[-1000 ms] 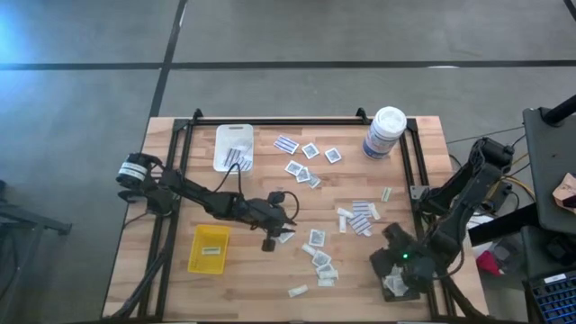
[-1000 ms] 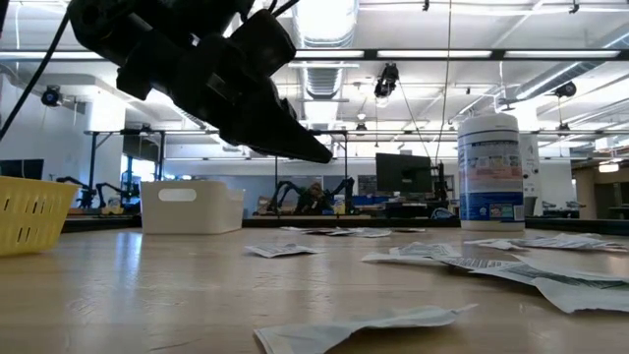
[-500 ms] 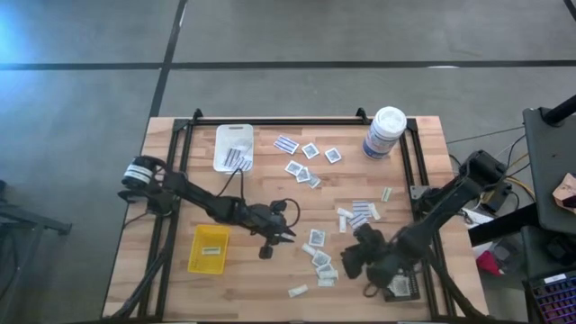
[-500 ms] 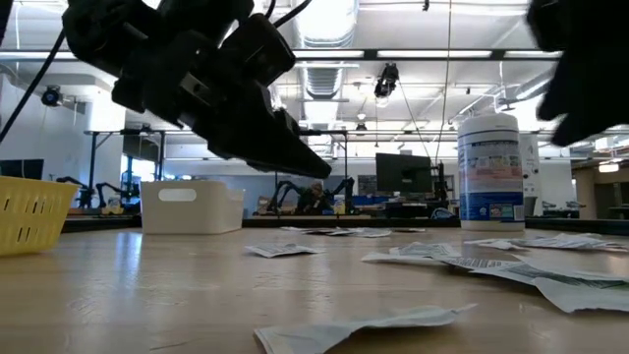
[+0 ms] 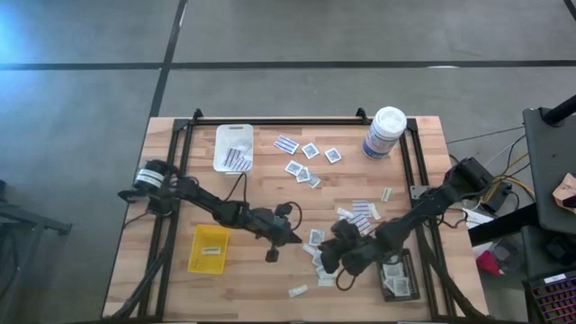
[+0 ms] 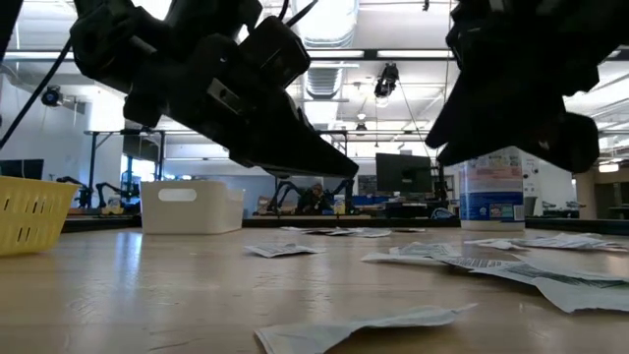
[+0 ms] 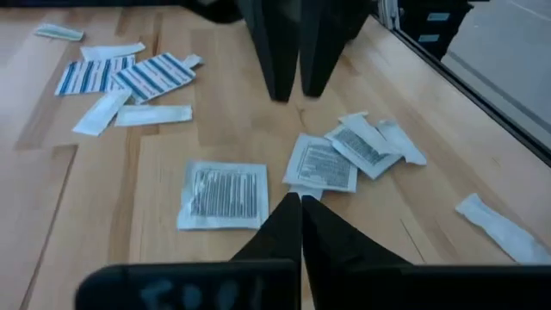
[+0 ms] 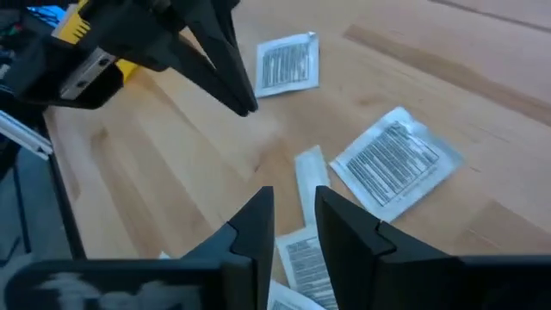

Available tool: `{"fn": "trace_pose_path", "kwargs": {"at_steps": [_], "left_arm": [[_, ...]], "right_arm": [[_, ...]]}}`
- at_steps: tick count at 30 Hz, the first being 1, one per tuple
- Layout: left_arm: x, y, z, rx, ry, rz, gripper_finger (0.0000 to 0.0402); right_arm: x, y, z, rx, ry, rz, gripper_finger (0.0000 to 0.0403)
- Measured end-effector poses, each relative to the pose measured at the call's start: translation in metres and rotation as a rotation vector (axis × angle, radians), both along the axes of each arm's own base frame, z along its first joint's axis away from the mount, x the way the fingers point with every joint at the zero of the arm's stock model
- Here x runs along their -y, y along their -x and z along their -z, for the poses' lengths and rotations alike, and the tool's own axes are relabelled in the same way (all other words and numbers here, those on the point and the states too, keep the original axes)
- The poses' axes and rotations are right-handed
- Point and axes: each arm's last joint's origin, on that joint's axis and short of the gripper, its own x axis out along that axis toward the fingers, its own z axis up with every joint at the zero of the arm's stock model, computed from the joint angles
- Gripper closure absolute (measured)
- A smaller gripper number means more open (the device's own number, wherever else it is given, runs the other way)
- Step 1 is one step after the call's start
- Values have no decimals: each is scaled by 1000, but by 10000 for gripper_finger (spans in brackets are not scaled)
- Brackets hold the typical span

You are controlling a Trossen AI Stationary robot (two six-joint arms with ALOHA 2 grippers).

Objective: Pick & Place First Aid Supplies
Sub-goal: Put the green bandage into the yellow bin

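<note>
Table [image 5: 270,193]: pale wood planks, visible grain, smooth with a soft sheen.
Table frame [image 5: 297,119]: black metal rails, matt.
First aid supplies [image 7: 225,195]: thin paper-like packets, crinkled at the edges, printed with grey bars; some striped blue and white [image 7: 153,76].
Canister [image 5: 385,132]: white plastic, smooth, with a blue printed label.
White tray [image 5: 234,147]: smooth matt plastic.
Yellow tray [image 6: 29,211]: plastic, slotted walls.
Left gripper [image 7: 297,211]: black matt plastic fingers.
Right gripper [image 8: 293,215]: the same black matt finish.
</note>
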Motion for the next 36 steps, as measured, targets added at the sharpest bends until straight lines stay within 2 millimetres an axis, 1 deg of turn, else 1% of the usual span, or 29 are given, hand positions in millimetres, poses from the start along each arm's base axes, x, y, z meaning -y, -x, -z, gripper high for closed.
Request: {"fn": "trace_pose_path", "kwargs": {"at_steps": [4,8,13,16,23,28,33,36], "left_arm": [[4,-2,5,10,12,6,399],[6,-10,7,12,14,5,400],[10,-26,19,0,-4,11,401],[11,-31,27,-16,-6,10,401],[11,-30,40,-100,-11,-13,401],[8,-29,42,-128,-39,-85,401],[7,-28,43,-159,7,-129,401],[7,-28,44,-189,64,-163,401]], "right_arm": [[-1,-3,4,3,5,-9,342],[-1,-3,4,4,11,-18,358],[0,-3,4,2,30,-30,364],[1,-4,4,0,32,-28,365],[2,-4,5,-1,34,-25,365],[5,-6,5,-4,43,-20,365],[9,-8,5,-13,79,-45,365],[11,-9,5,-15,77,-41,365]]}}
